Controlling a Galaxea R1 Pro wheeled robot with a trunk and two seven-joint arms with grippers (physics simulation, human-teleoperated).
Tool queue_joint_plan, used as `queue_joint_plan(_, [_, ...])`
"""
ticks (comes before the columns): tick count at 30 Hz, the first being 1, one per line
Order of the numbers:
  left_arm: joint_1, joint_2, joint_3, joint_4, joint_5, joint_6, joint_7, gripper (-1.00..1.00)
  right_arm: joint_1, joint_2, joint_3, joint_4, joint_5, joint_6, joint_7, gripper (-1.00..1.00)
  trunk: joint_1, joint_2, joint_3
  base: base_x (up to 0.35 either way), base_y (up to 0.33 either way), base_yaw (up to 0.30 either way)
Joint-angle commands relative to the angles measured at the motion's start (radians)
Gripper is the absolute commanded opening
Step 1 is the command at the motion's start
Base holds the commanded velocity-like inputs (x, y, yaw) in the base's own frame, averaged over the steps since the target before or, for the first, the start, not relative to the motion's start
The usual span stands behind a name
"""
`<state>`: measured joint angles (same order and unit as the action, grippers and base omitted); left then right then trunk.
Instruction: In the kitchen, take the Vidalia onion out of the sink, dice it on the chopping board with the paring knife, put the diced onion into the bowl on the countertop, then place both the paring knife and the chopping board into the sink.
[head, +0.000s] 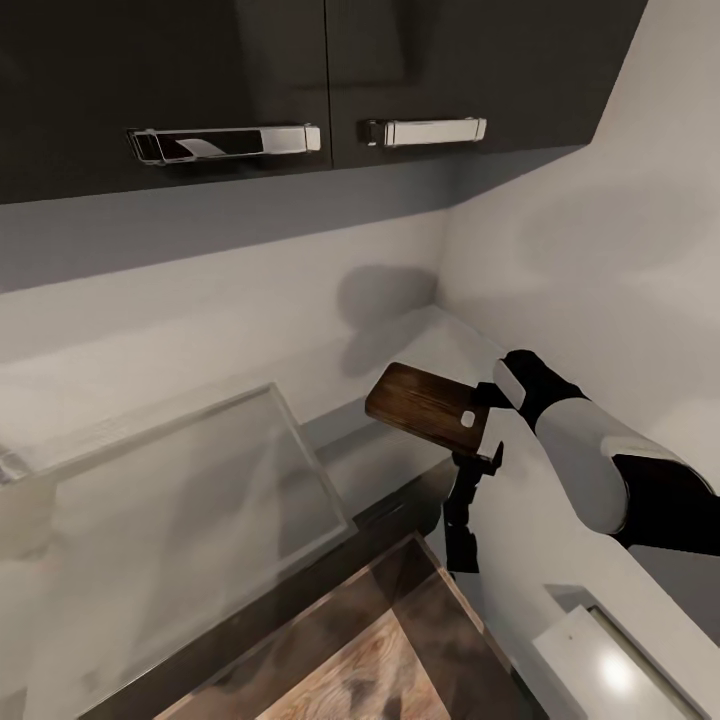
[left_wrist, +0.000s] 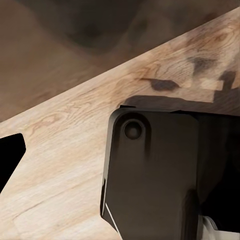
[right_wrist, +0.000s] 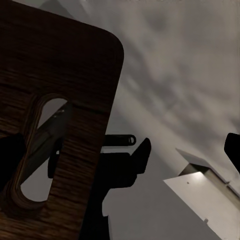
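My right gripper is wide open at the chopping board, a brown wooden board with darker edges. Its slotted handle end is by the gripper, up in the air over the corner of the grey countertop. In the right wrist view the chopping board is close, its oval handle slot towards me. A black jointed robot part hangs just below the board. The left wrist view looks down at wooden floor and a black robot body part, with one dark fingertip at the frame edge. The onion, paring knife, bowl and sink are out of view.
Dark wall cabinets with chrome handles hang overhead. A large see-through pale panel lies on the left. The counter runs along the right wall to a white unit. Wooden floor and dark cabinet fronts lie below.
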<state>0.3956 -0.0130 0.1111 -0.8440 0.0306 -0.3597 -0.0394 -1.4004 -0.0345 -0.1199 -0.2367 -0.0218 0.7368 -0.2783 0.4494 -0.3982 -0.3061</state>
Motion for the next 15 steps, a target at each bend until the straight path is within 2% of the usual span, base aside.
queue_joint_plan(1, [0.000, -0.001, 0.002, -0.001, 0.003, -0.001, -0.004, 1.00, 0.000, 0.001, -0.006, -0.001, -0.002, 0.003, -0.005, 1.00, 0.001, -0.002, -0.002, 0.000, 0.000, 0.000])
queue_joint_plan(15, [0.000, -0.001, 0.002, -0.001, 0.003, -0.001, -0.004, 1.00, 0.011, 0.002, -0.006, -0.001, -0.003, 0.003, -0.004, 1.00, 0.001, -0.002, -0.011, 0.000, 0.000, 0.000])
